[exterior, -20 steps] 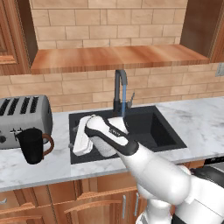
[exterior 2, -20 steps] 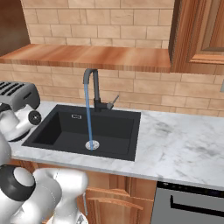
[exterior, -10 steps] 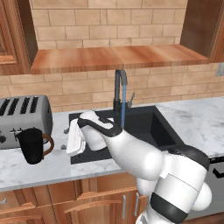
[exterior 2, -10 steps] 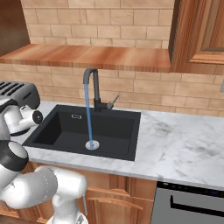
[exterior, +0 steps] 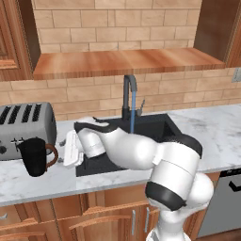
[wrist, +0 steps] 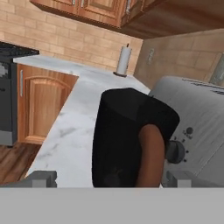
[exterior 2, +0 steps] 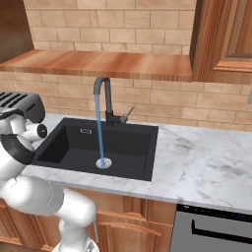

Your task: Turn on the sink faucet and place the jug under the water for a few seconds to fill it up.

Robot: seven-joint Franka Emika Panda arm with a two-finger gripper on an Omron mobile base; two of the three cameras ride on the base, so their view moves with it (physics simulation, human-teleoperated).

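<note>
While water [exterior 2: 99, 129] runs into the sink [exterior 2: 74, 147], the claw [wrist: 109, 178] has swung left, fingers apart, still short of the jug [wrist: 127, 135]; grasp comes next.

jug [wrist: 127, 140] dead ahead of gripper [wrist: 109, 178], beyond fingertips; toaster [wrist: 197, 127] just beside it, crowding right; counter [wrist: 74, 127] left open.
</note>
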